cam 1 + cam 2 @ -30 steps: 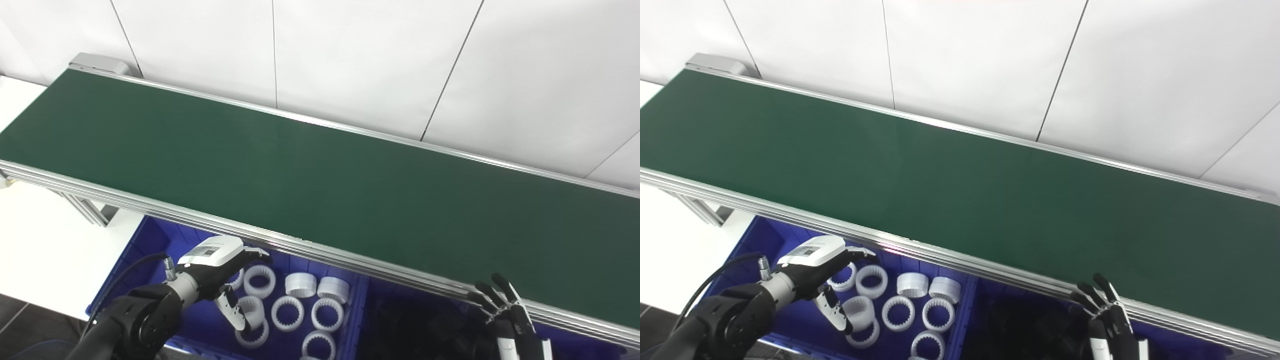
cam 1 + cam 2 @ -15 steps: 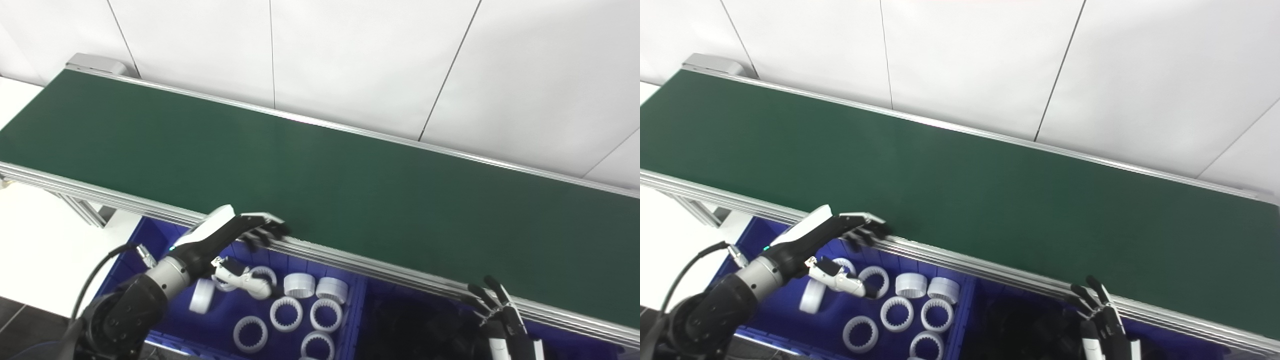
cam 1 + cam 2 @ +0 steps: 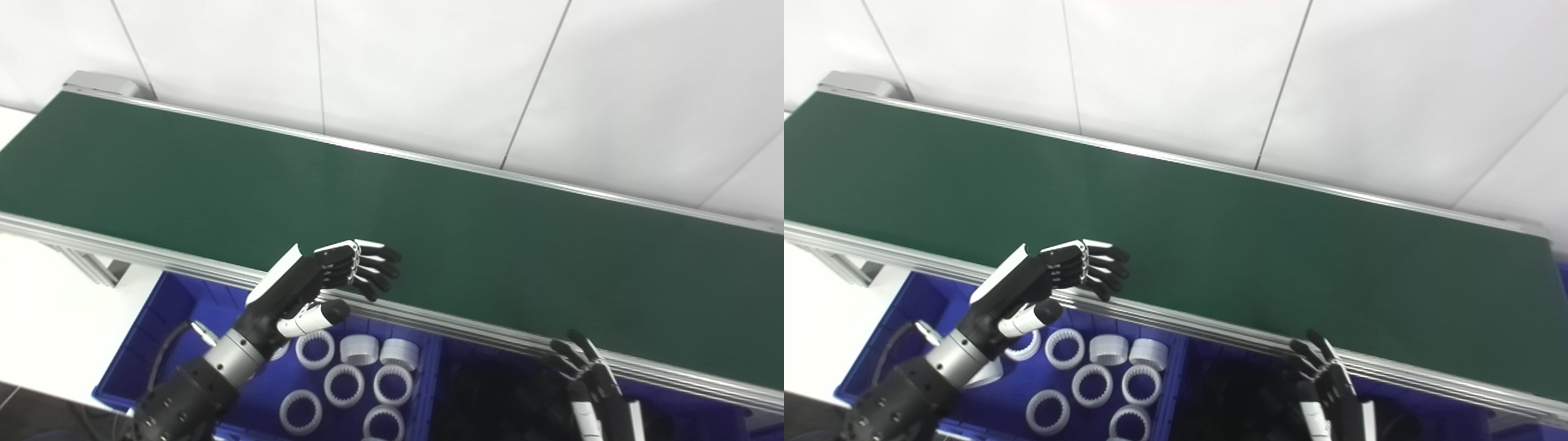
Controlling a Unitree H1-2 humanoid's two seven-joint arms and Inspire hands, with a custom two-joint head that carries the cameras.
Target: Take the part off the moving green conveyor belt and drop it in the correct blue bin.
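Below the left hand, held open and empty over the belt edge, white toothed rings are seen in the blue bin.

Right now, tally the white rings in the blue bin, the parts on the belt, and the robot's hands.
White rings: 9 in view, two partly behind the left arm
Parts on the green belt: 0
Hands: 2, left hand and right hand
Total: 11

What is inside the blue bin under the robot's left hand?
White toothed rings lie loose on the floor of the blue bin. The left hand and its arm cover part of the bin, and the belt's rail hides its far edge.
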